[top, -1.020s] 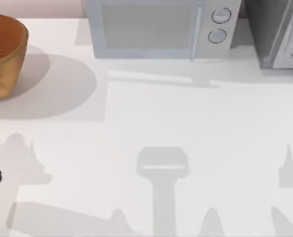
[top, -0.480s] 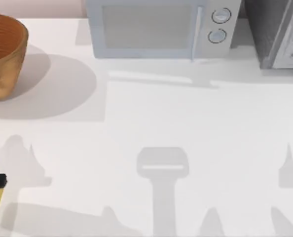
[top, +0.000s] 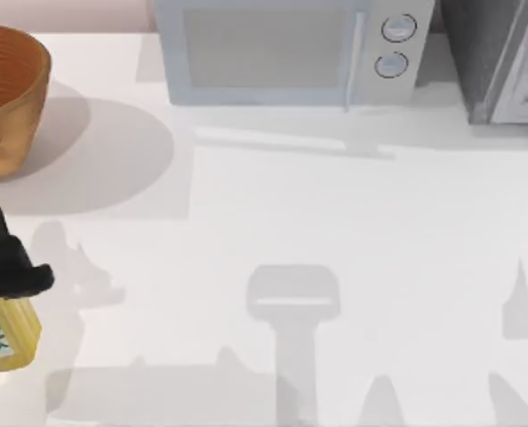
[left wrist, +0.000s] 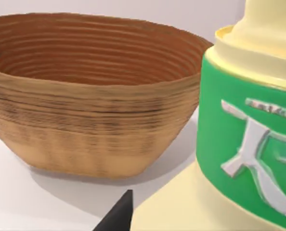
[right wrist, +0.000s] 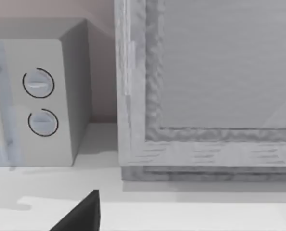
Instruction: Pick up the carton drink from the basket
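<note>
The carton drink (top: 4,334) sits at the far left edge of the top view, in the lower left of the frame, its pale-yellow ribbed body and white label with green leaves partly cut off by the picture's border; it is outside the basket (top: 11,107), which stands apart from it in the upper left of the frame. The left gripper (top: 4,262) is a dark shape lying directly over the top end of the carton, closed onto it, with one pointed black tip sticking up toward the basket. In the left wrist view the carton (left wrist: 249,130) is very close to the camera at the right of the frame, showing its green neck band with a raised white character and the cream-coloured shoulder below it, while a black fingertip (left wrist: 119,215) pokes in at the bottom centre; the golden-brown woven basket (left wrist: 85,130) stands behind on the white table (top: 335,231), open and with its ribbed inside showing. A pale blue-grey microwave (top: 291,53) with two round knobs stands along the top edge of the top view, and a grey cabinet (top: 504,62) is in the upper right corner. In the right wrist view a black fingertip (right wrist: 80,216) of the right arm shows at the bottom; whether those jaws are open or closed cannot be told
</note>
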Controlling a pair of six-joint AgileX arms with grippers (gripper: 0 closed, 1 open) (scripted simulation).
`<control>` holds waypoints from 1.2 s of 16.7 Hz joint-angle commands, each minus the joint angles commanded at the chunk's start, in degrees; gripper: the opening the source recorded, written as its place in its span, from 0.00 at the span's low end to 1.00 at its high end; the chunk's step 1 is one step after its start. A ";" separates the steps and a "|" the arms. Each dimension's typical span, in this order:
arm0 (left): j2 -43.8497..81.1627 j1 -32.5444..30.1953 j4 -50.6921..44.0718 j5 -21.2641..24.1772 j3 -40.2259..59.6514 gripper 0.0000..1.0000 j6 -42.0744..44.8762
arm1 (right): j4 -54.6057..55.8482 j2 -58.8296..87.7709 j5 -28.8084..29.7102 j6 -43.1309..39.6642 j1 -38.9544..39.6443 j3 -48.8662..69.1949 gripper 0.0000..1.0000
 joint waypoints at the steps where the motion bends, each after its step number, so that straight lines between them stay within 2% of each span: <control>1: 4.37 -3.49 1.06 -4.78 1.83 0.00 -1.45 | 0.00 0.00 0.00 0.00 0.00 0.00 1.00; 8: 33.87 -26.02 8.49 -40.42 14.49 0.00 -12.39 | 0.00 0.00 0.00 0.00 0.00 0.00 1.00; 12: 46.46 -34.51 11.45 -56.14 19.64 0.00 -17.76 | 0.00 0.00 0.00 0.00 0.00 0.00 1.00; 15: 51.86 -37.51 12.55 -62.65 21.69 0.00 -20.27 | 0.00 0.00 0.00 0.00 0.00 0.00 1.00; 20: 52.98 -38.08 12.77 -64.01 22.13 0.00 -20.89 | 0.00 0.00 0.00 0.00 0.00 0.00 1.00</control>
